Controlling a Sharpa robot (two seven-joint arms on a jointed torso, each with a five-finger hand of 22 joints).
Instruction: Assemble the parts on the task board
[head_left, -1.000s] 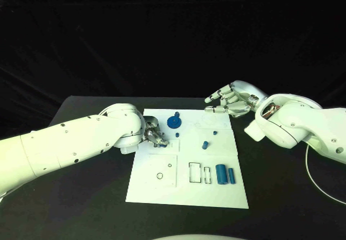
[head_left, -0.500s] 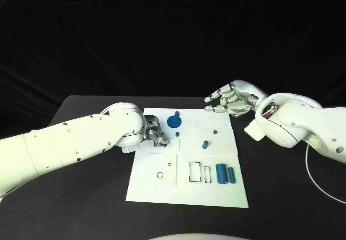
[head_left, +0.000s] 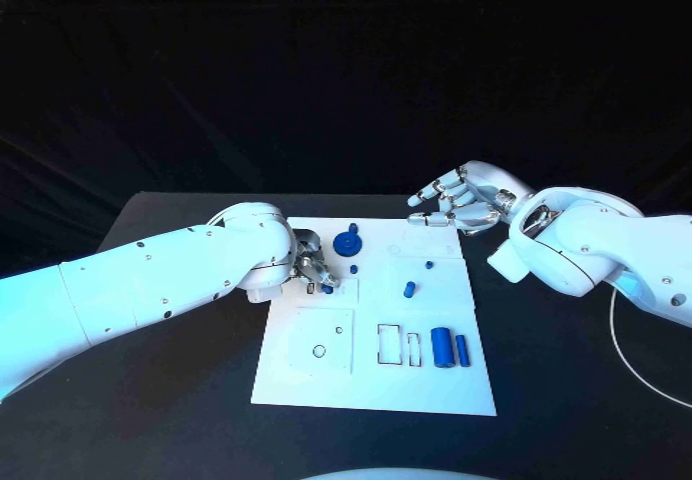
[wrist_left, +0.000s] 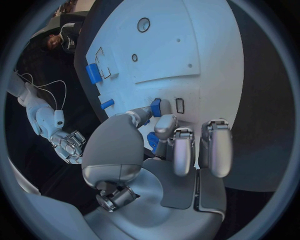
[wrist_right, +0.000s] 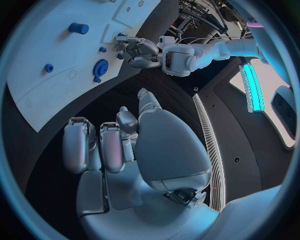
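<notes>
White task board (head_left: 378, 385) flat on the black bench (head_left: 159, 400), scattered with blue parts. Left robot hand (head_left: 312, 270) low over the board's left side, pinching a small blue part (wrist_left: 155, 107) beside a rectangular slot (wrist_left: 180, 105). Right robot hand (head_left: 459, 205) raised past the far edge, fingers loosely curled, grasping nothing.

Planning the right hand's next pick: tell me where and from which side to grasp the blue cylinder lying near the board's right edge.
Pinch the blue cylinder across its round sides near mid-length, coming straight down from above. It lies flat on the task board, long axis pointing away from the robot, with a thinner blue part close on its right, so fingertips must slip into that narrow gap. The right hand hovers open beyond the board.
</notes>
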